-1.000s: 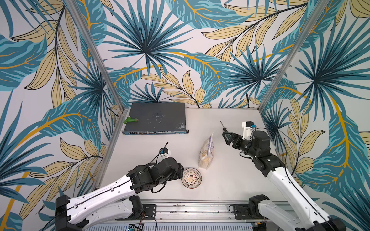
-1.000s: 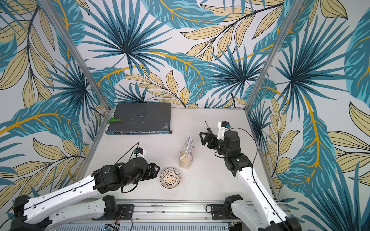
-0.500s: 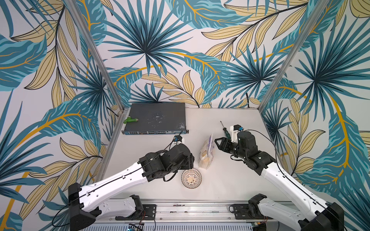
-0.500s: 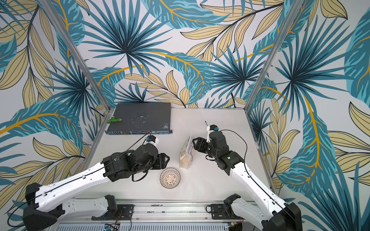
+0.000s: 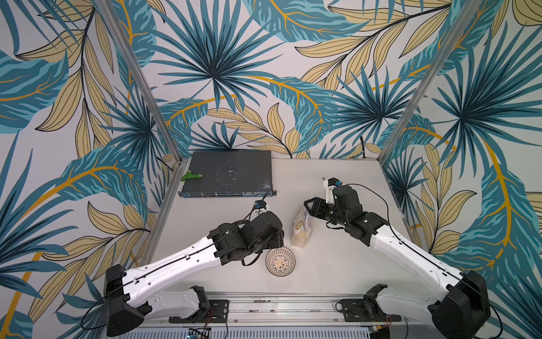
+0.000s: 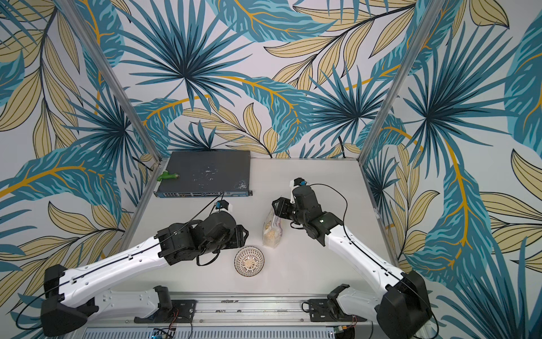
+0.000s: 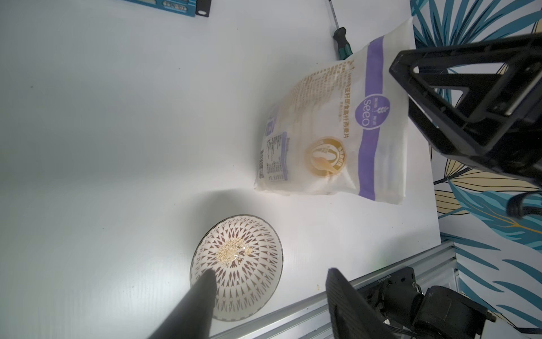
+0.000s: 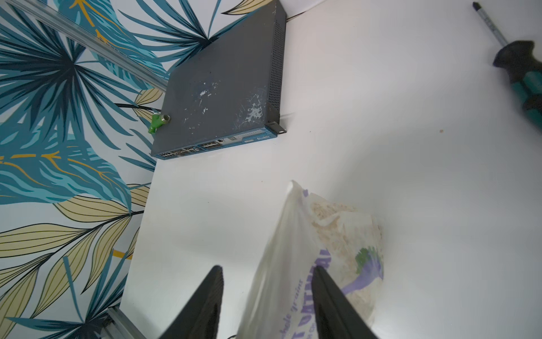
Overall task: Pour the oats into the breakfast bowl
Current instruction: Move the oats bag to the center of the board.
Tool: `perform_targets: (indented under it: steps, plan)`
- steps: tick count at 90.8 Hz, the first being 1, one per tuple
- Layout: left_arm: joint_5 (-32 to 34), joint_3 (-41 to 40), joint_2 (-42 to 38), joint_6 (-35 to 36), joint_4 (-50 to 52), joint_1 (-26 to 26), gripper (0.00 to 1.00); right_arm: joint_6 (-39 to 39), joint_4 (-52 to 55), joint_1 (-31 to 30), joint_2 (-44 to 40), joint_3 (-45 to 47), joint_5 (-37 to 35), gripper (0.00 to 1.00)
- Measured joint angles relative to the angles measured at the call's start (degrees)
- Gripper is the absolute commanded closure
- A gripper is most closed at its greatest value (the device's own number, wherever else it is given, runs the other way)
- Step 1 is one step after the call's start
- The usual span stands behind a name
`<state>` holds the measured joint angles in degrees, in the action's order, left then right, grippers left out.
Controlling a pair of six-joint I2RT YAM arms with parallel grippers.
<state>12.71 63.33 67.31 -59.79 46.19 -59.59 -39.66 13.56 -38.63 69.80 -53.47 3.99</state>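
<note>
Bright, even light fills every view. In the left wrist view a soft grey shadow lies just beside the breakfast bowl [image 7: 264, 273], and a blurry dark finger [image 7: 190, 308] crosses its rim.

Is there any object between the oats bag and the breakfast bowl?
Nothing visible does: only bare table lies between the oats bag and the breakfast bowl. The left claw hangs close beside the bowl and might crowd the pour.

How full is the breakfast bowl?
Nearly empty: the breakfast bowl holds only a small heap of oats at its middle.
</note>
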Motion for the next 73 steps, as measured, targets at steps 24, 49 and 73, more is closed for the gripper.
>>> perform_targets:
  steps: [24, 49, 73]
  plan:
    - [0.0, -1.7, -3.1, -2.3, 0.6, 0.0, 0.36, 0.7, 1.8, -0.7, 0.0, -1.1, -2.3, 0.78]
    - [0.0, -2.2, -5.7, -2.7, 0.8, 0.0, 0.32, 2.6, 3.7, -0.7, -0.1, -1.8, -2.3, 0.98]
    - [0.1, -2.2, -6.0, -2.7, 0.8, 0.0, 0.32, 3.3, 7.4, -0.7, -0.7, -3.1, -4.2, 1.0]
